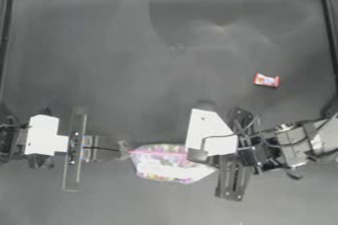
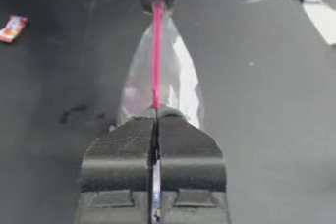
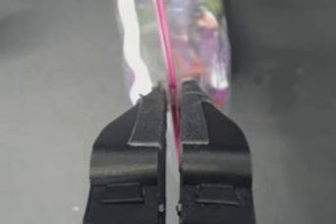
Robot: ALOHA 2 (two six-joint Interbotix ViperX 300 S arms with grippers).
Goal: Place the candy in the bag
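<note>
The candy (image 1: pixel 266 80) sits alone on the dark desk (image 1: pixel 165 46), well apart from both sets of fingers and nowhere near the bag's mouth. It's the little red-orange wrapped one, and nobody has a grip on it; in the left wrist view it lies flat, off to one side, far beyond the fingers (image 2: pixel 13 27).

Now the bag (image 1: pixel 168 162): clear, crinkly, printed in pink, green and purple, held between the two arms. The left gripper (image 1: pixel 125 151) has its fingers pressed together on one end of the pink closure strip (image 2: pixel 156 51), and from its wrist view the strip runs straight out from between the fingertips. The right gripper (image 1: pixel 198 156) is partway along the strip, short of the far end, fingers slightly apart around it, with the bag's coloured print showing just past them (image 3: pixel 197 36).

So both arms are busy with the bag, the left at one end of its mouth, the right partway along. The strip looks like one thin line from either wrist, so I'd judge the mouth is closed, or at least not spread wide. As for progress, it's early going: the bag is gripped, but the mouth wants opening, the candy needs picking up and carrying over, then dropping in. One arm will probably have to let go to fetch it.
</note>
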